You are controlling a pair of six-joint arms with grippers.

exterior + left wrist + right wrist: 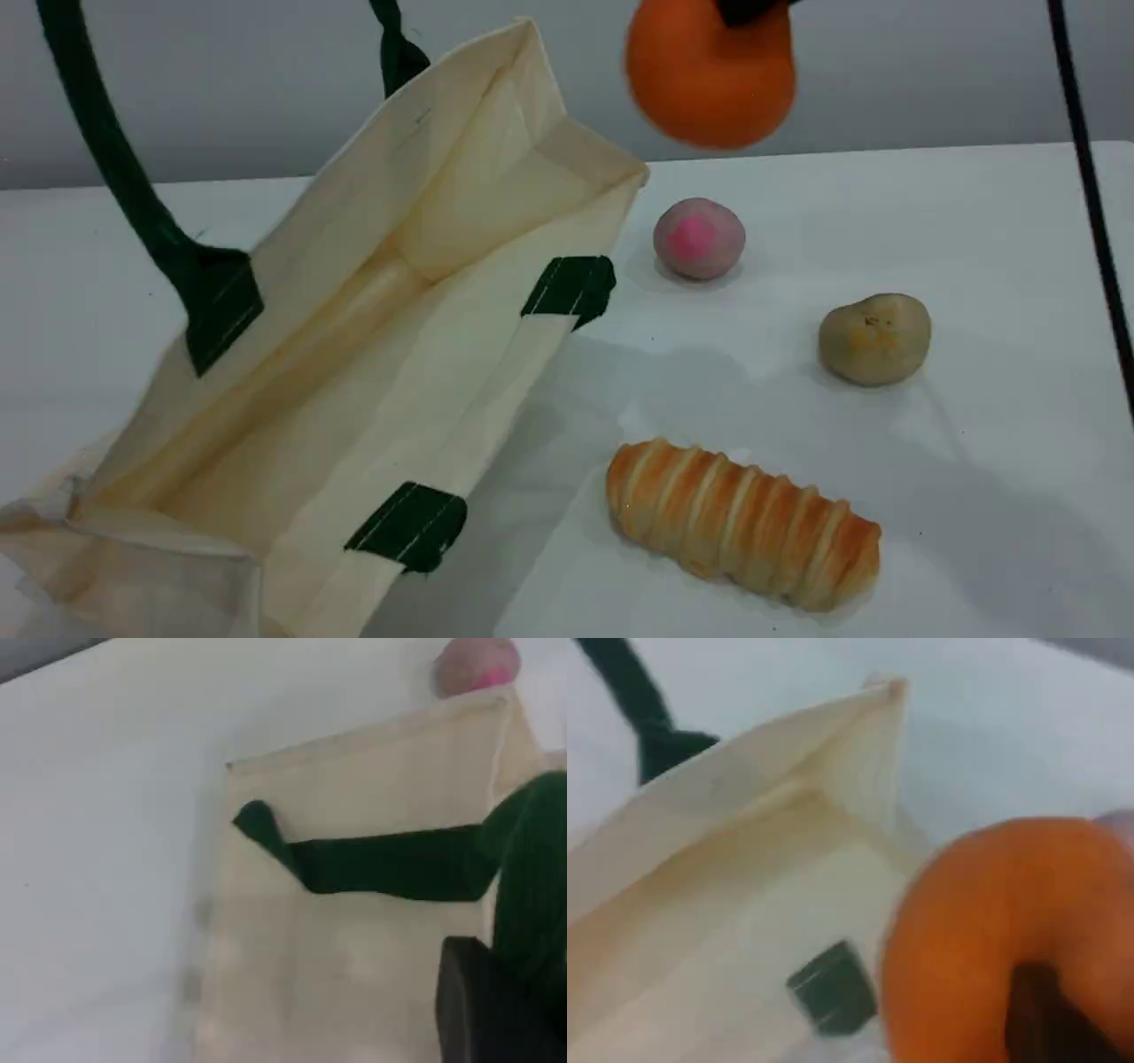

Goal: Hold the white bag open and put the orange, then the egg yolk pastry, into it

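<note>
Right tool [749, 9] is clamped on the orange [709, 84], holding it in the air clear of the bench [992, 230]. From the fruit, the mouth of the white bag [461, 177] lies at about 8 o'clock in the scene view, its long opening running from 1 to 7 o'clock. Left tool [483, 1001], closed on the green handle [532, 868], appears to hold that mouth up. The egg yolk pastry [874, 339] sits on the bench at 5 o'clock from the orange.
</note>
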